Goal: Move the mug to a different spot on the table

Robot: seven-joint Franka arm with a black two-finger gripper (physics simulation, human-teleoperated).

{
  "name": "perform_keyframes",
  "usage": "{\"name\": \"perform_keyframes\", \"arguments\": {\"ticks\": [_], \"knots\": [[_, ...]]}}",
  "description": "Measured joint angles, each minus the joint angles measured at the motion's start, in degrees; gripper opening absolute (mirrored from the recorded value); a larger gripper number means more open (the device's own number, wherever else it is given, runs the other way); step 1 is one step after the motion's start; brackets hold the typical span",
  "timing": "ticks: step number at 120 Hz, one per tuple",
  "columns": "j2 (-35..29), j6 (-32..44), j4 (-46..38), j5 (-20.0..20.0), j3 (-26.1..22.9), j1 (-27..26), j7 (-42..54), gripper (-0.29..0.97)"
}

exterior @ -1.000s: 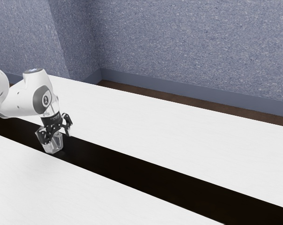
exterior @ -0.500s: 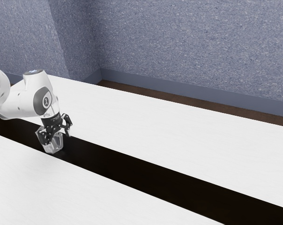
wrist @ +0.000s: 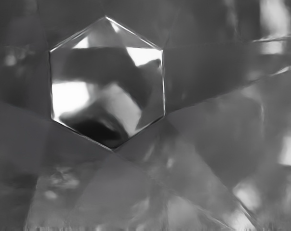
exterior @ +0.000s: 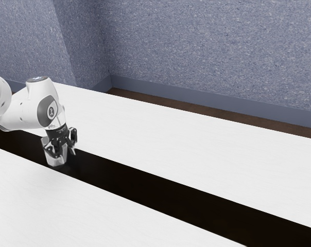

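Glass, clear and cut in flat facets, is what the mug (exterior: 55, 158) seems to be made of. It stands upright far on the exterior view's left, low under the white arm (exterior: 27, 105). It sits on the black band (exterior: 160, 193) that runs slantwise across the white worktop (exterior: 196, 149), at the edge of the band that is nearer to the camera, just beside the nearer white part.

The black gripper (exterior: 59, 152) comes down on the mug from above. Its two fingers stand close together and press on the upper part of the mug from two sides, so I read it as clamped on the mug (the fingers are small from where I stand, and I cannot tell exactly where each one touches). The base of the mug looks to be resting on the band.

From the wrist view one looks straight down into the mug. The hexagonal bottom (wrist: 107, 82) shows bright and dark reflections, and the slanted grey facets of the inner wall spread out from it on all sides.

Behind the worktop there is a blue-grey speckled wall (exterior: 196, 46) with a plain blue skirting (exterior: 212, 99) along its foot, and below this a narrow strip of dark brown floor (exterior: 222, 114).
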Motion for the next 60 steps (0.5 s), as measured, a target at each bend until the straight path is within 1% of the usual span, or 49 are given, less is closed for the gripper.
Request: {"name": "perform_keyframes", "arguments": {"ticks": [16,22,46,50,60], "knots": [[-0.06,0.01,0.00,0.29,-0.07,-0.17,0.02,0.20],[-0.06,0.15,0.02,0.99,-0.08,-0.26,0.02,0.17],[-0.34,3.04,-0.07,3.24,-0.09,-0.28,0.18,0.13],[-0.45,3.60,-0.08,3.69,-0.09,-0.29,0.22,0.10],[-0.60,4.63,-0.06,4.59,-0.09,-0.30,0.30,0.09]]}}
